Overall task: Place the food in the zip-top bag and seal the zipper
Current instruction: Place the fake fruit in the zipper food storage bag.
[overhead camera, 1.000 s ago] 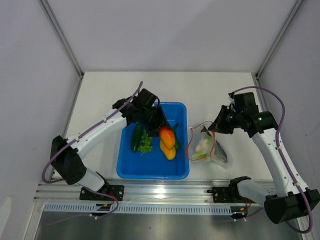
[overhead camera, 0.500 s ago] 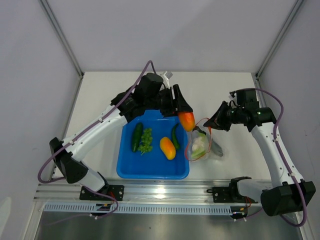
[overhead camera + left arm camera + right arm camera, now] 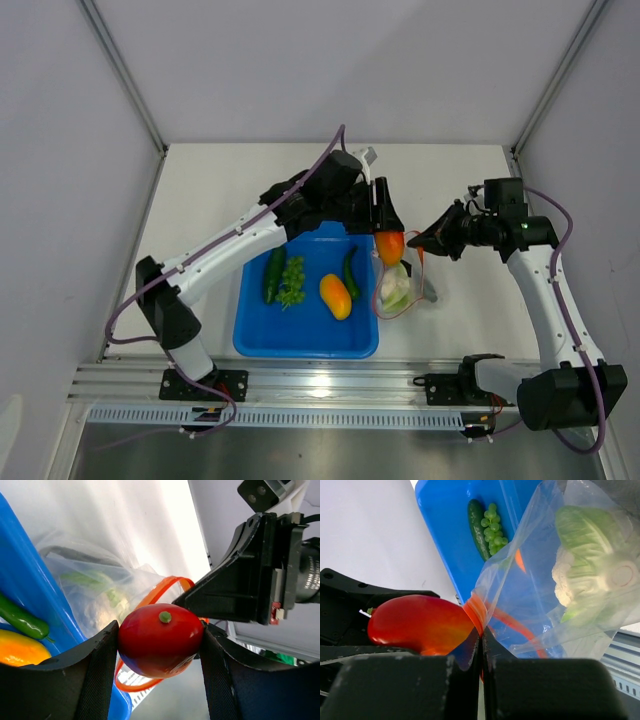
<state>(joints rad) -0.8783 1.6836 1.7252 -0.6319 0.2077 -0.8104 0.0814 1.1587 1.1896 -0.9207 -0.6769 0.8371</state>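
- Left jaws are part open, clamped on either side of a glossy red-orange toy fruit (image 3: 391,245) with a small green stem dot. Both black fingers (image 3: 97,672) press its sides.
- The fruit is held up in the air, just past the right rim of the blue rectangular plastic tray (image 3: 300,350) and right at the mouth of the clear plastic zip-top bag (image 3: 400,292).
- Right jaws are fully closed, pinching the orange-red zipper strip (image 3: 477,608) and holding that edge of the bag's mouth up.
- In the left wrist view the strip curves in an open loop (image 3: 167,586) behind the fruit — so the mouth is gaping, not sealed.
- Inside the bag lies a white-green toy cauliflower (image 3: 577,577), clear through the plastic.
- The bag's lower end rests on the white tabletop (image 3: 200,200), just beside the tray.
- In the tray — a dark green toy cucumber (image 3: 274,274), a knobbly green toy bunch (image 3: 292,281) touching it, an orange-yellow toy fruit (image 3: 336,296) and a slim green toy pepper (image 3: 350,272).
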